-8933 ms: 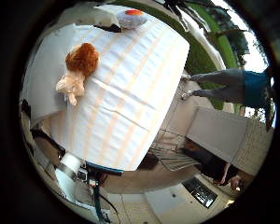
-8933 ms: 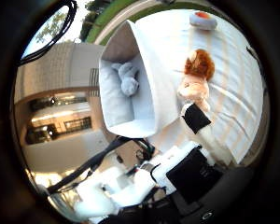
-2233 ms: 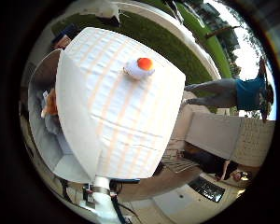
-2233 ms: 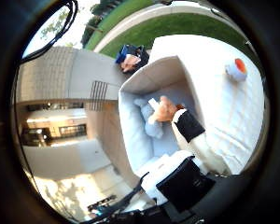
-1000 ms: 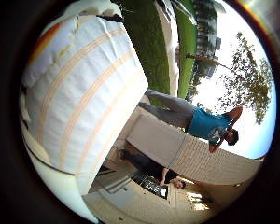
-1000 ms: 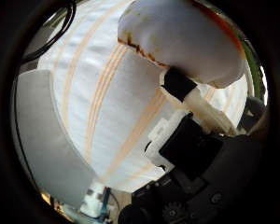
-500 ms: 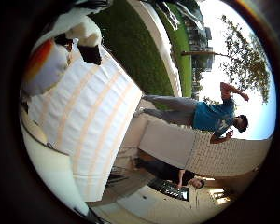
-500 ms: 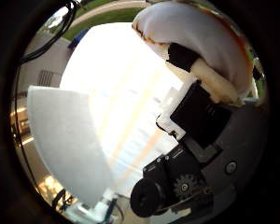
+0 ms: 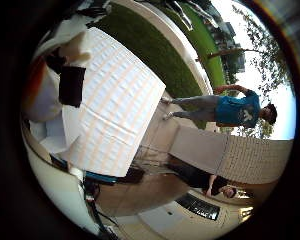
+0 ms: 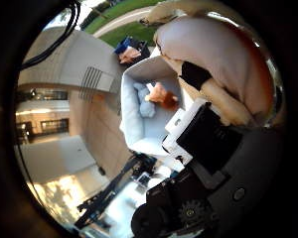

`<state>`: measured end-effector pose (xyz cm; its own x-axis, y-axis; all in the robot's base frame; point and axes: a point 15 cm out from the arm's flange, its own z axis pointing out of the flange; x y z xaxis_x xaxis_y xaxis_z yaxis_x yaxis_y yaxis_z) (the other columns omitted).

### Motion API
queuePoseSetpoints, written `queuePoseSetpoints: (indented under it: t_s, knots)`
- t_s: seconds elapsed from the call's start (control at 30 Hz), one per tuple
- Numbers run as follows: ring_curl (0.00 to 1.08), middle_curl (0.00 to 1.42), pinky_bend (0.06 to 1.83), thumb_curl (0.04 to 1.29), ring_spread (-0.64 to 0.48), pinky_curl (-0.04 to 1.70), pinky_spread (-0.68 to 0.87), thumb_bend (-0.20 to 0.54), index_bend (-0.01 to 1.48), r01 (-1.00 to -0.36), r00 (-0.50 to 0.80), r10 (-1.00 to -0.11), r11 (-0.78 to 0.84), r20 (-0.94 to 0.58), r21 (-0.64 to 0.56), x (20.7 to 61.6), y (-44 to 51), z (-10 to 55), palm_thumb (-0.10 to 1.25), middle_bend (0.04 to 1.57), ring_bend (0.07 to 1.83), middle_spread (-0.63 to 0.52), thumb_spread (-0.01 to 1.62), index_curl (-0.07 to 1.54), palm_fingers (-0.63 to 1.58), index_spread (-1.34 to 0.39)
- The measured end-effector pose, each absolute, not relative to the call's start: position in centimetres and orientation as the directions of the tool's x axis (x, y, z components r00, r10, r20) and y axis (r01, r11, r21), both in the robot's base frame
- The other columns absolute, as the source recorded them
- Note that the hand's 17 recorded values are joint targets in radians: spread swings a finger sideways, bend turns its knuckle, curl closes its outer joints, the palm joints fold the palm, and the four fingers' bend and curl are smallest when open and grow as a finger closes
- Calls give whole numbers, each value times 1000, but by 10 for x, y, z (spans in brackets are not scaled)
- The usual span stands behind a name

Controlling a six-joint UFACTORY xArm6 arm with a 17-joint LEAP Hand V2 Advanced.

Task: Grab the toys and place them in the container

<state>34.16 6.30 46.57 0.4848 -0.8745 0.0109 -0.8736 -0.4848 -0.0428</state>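
Observation:
My right hand (image 10: 211, 139) is shut on a white soft toy with an orange patch (image 10: 221, 55), which fills much of the thumb side view and is close to the palm. A black fingertip (image 10: 196, 75) presses on it. The white container (image 10: 137, 111) lies beyond the toy, with an orange-maned plush (image 10: 164, 96) and a grey plush inside. In the little finger side view, the held toy (image 9: 38, 88) shows white and orange beside another black fingertip (image 9: 72, 86), over the white striped tablecloth (image 9: 120, 100).
The table stands outdoors with grass (image 9: 155, 45) on one side and pale paving (image 9: 150, 190) on the other. A building wall (image 10: 70, 59) rises behind the container. A dark stand (image 10: 104, 198) is on the floor near the container.
The hand has risen away from the tablecloth with the white toy still in its fingers. The views have swung, so the plush toys in the container now show again in the thumb side view.

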Motion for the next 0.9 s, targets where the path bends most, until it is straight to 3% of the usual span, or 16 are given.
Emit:
queuePoseSetpoints:
  t_s: [0.1, 0.3, 0.53, 0.77, 0.8, 0.83, 0.87, 0.9]
  knots:
    - [841, 1020, 1423, 663, -134, 947, 203, -19, 744, -883, 468, -877, -470, -108, -12, 300, 93, 453, 932, 1243, 1434, -212, 1110, 390, 828, -933]
    - [867, 1044, 1478, 678, -145, 983, 178, -18, 792, -894, 427, -872, -447, -238, 33, 279, 136, 417, 906, 1277, 1463, -216, 1123, 487, 780, -974]
    - [891, 1060, 1523, 674, -151, 1006, 155, -23, 813, -930, 361, -896, -365, -259, -33, 308, 166, 371, 881, 1321, 1494, -217, 1151, 630, 724, -1006]
    - [865, 1024, 1468, 638, -128, 992, 159, -27, 847, -921, 387, -885, -382, -258, -74, 324, 191, 348, 858, 1306, 1475, -200, 1187, 737, 769, -976]
    - [808, 951, 1430, 615, -80, 952, 193, -39, 810, -919, 391, -883, -389, -258, -64, 324, 192, 344, 822, 1156, 1369, -174, 1195, 739, 690, -895]
    - [811, 895, 1439, 595, -33, 969, 212, -49, 712, -917, 394, -882, -396, -258, -46, 324, 194, 338, 786, 934, 1326, -162, 1193, 742, 271, -771]
    - [812, 873, 1438, 588, -9, 974, 220, -45, 696, -914, 397, -881, -405, -258, -26, 323, 195, 332, 779, 892, 1312, -153, 1192, 756, 203, -724]
    - [768, 800, 1381, 575, 44, 947, 243, -40, 655, -910, 401, -879, -414, -256, -6, 322, 197, 325, 768, 741, 1204, -123, 1194, 745, -50, -637]
